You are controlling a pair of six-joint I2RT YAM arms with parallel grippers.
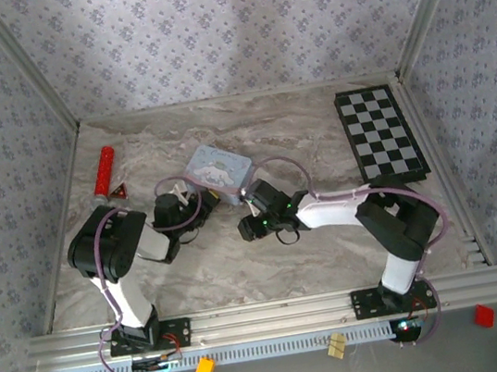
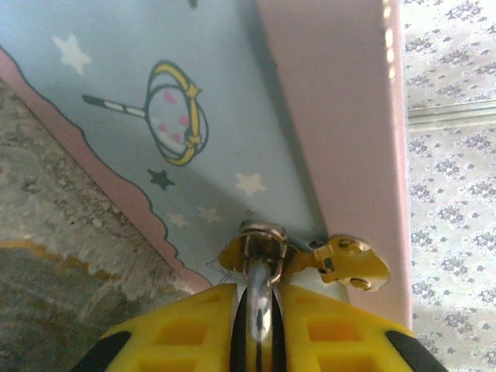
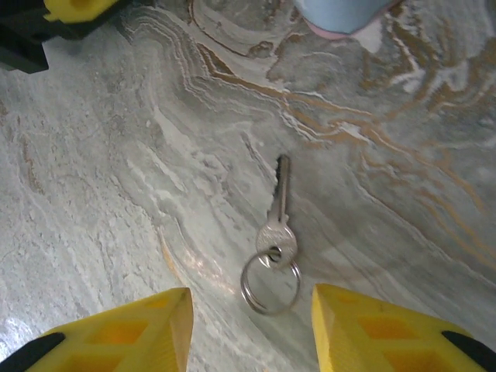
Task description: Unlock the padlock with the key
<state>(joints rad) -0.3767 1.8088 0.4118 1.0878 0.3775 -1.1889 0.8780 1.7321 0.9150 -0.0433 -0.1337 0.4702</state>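
In the left wrist view my left gripper (image 2: 258,301) is shut on the padlock (image 2: 260,271). Its silvery shackle is clamped between the yellow fingers and runs through the gold latch (image 2: 349,262) of the pale blue tin (image 2: 194,93). The padlock's dark body is hidden between the fingers. The key (image 3: 279,213), silvery and on a split ring (image 3: 270,284), lies flat on the marble table. My right gripper (image 3: 252,314) hovers open just above it, one yellow finger (image 3: 139,325) on each side of the ring, touching nothing. From above, the left gripper (image 1: 182,205) is at the tin's near left corner and the right gripper (image 1: 253,226) is below the tin.
The tin (image 1: 219,174) sits mid-table. A red cylinder (image 1: 104,170) and a small red triangular piece (image 1: 121,193) lie at the far left. A black-and-white chessboard (image 1: 381,133) occupies the back right. Patterned walls enclose the table (image 1: 270,267).
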